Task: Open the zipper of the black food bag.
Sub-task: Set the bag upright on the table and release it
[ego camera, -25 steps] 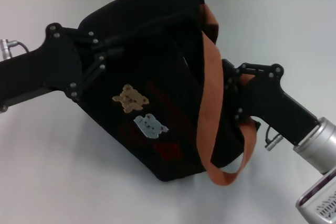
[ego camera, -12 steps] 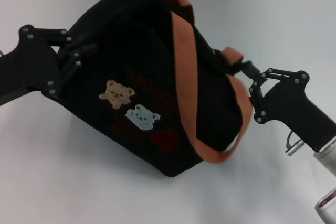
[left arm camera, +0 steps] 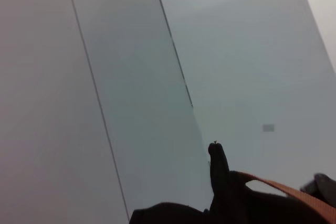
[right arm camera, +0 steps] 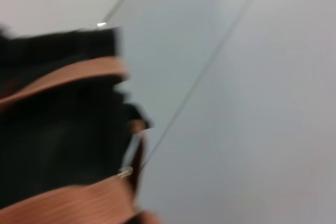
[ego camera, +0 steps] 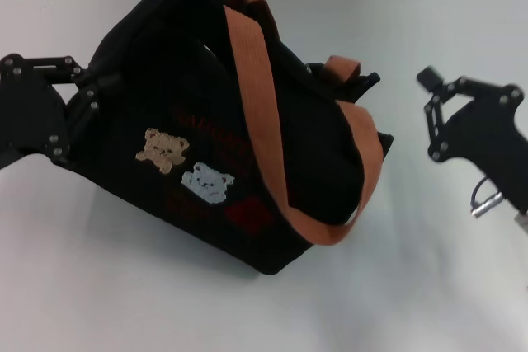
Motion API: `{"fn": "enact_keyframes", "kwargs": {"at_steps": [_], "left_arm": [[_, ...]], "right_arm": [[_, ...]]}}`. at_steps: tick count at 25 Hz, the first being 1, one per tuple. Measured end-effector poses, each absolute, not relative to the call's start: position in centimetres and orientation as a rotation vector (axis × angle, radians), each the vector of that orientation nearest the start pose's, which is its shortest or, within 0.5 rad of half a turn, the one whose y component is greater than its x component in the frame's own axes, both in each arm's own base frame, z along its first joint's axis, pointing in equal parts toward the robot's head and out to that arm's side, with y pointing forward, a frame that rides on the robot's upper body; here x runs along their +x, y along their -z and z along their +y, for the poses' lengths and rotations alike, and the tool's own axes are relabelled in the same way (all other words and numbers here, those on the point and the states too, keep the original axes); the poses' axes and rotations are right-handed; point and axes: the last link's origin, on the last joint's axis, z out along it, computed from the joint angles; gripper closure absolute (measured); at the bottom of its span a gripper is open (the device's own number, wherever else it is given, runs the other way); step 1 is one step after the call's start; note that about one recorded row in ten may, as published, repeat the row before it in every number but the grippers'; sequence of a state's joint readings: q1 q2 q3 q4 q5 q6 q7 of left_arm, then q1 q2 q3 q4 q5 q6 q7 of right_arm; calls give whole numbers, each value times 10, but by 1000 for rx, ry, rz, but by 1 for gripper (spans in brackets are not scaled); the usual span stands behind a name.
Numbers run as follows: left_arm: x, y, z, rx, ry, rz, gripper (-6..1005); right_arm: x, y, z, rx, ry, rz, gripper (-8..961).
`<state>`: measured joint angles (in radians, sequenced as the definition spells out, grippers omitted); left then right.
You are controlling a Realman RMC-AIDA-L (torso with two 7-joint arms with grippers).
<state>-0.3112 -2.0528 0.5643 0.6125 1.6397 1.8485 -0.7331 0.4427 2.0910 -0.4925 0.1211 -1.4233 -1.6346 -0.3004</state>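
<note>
Two grippers flank the black food bag (ego camera: pixel 223 121), which sits tilted on the white table (ego camera: pixel 99 286) a little left of centre in the head view, its orange-brown straps (ego camera: pixel 256 88) draped over the front face and the two bear patches (ego camera: pixel 183 164) facing us. Our left gripper (ego camera: pixel 82 100) is pressed against the bag's left end; we judge it to be clamped on the fabric there, though the fingertips are hidden against the black cloth. Our right gripper (ego camera: pixel 431 113) stands apart from the bag, off its right end, with nothing between its fingers, which are shut.

Of the zipper (ego camera: pixel 338 80) we see only a short dark stretch along the top rim near the bag's right corner. In the right wrist view a small silvery piece (right arm camera: pixel 125 170), likely the pull, hangs at that end beside the strap. We cannot tell from these views whether the rim is parted.

As a judgement, the pull appears near the rim's end with the right gripper clear of it. Either the opening stroke is finished, or the pull must be grasped anew; confirming a gap along the rim is what remains.
</note>
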Motion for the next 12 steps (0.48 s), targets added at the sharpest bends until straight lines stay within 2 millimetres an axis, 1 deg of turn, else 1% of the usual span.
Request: {"fn": "enact_keyframes", "kwargs": {"at_steps": [2,3,5,10,12], "left_arm": [[-292,-55,262,-2305,986,60,911],[-295,-54,259,-2302,979,45,911],[-296,-54,258,-2301,978,41,911],[-299,-51,253,-2295,985,13,911],[-304,-47,250,-2277,997,-40,910]], "right_arm": [[272,44,272,-1874,-760,-217,954],[269,41,277,-1875,-811,-184,953],[267,39,279,-1876,-839,-172,953],[255,30,291,-1903,-1006,-80,867],[254,22,299,-1934,-1081,-2,869]]}}
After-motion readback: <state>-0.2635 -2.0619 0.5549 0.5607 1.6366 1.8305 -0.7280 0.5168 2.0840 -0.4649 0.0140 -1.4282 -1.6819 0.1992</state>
